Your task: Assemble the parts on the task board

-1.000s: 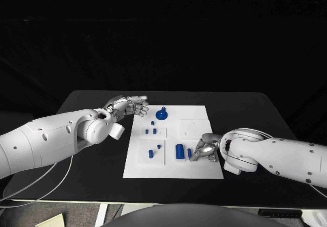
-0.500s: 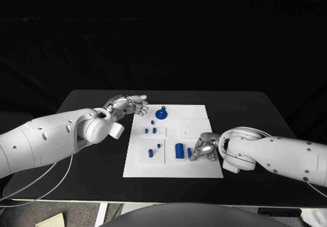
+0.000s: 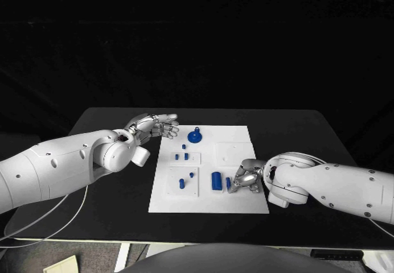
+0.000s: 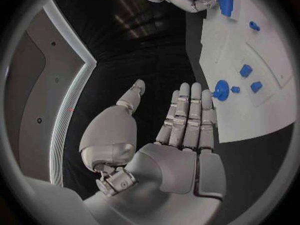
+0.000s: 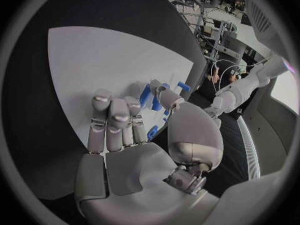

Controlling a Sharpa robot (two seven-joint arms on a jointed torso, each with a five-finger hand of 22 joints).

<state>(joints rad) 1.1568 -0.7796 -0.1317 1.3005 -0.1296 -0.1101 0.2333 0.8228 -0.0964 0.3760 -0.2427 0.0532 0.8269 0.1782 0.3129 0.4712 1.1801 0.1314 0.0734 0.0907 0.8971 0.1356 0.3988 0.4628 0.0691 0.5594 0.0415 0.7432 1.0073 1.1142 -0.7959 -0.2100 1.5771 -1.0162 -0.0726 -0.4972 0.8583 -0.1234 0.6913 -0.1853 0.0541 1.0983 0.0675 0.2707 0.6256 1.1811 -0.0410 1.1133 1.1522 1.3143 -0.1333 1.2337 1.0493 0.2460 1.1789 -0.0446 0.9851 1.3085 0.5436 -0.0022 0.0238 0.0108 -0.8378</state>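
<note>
My left hand (image 3: 154,126) hovers over the black table (image 3: 98,193) just beside the far left corner of the board (image 3: 238,202), fingers straight and apart, holding nothing. Near its fingertips on the board sits a round blue part (image 3: 195,136). My right hand (image 3: 247,178) hovers over the board's near right side, fingers curled down beside a tall blue cylinder (image 3: 217,181) and a thinner blue peg (image 3: 228,183); I cannot tell whether they pinch anything. Smaller blue parts (image 3: 181,156) stand on the raised white blocks at the board's left half.
</note>
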